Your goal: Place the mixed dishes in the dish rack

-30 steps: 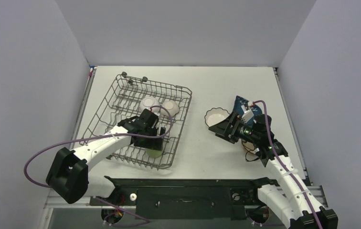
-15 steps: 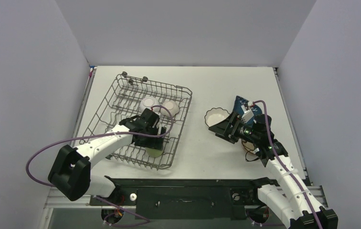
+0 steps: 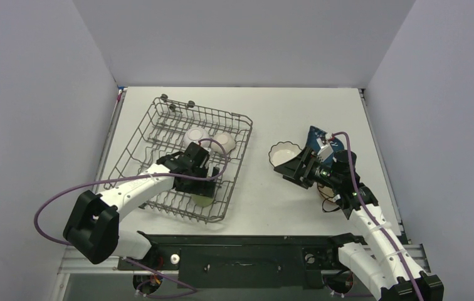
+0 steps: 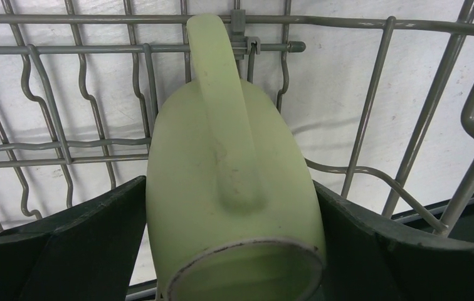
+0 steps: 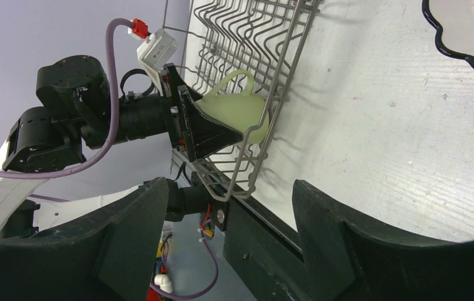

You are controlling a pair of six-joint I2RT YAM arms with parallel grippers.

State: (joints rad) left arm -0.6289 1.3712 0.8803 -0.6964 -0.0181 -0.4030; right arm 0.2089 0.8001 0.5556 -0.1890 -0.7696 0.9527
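Mug (image 4: 234,188) | on its side in rack (image 4: 347,23), handle up | likely light, stiff, slick, chippable; hold across body | left fingers (image 4: 65,251) flank it, grip unclear | right fingers (image 5: 128,251) apart, empty

SITE: robotics lab test cell | ENCLOSURE: plain grey partition walls (image 3: 34,94) on three sides of a white table (image 3: 297,106) | RIG: left arm (image 3: 128,191) and right arm (image 3: 372,219) on a black mounting rail (image 3: 241,258) | WIRING: exposed purple cable (image 5: 111,81)
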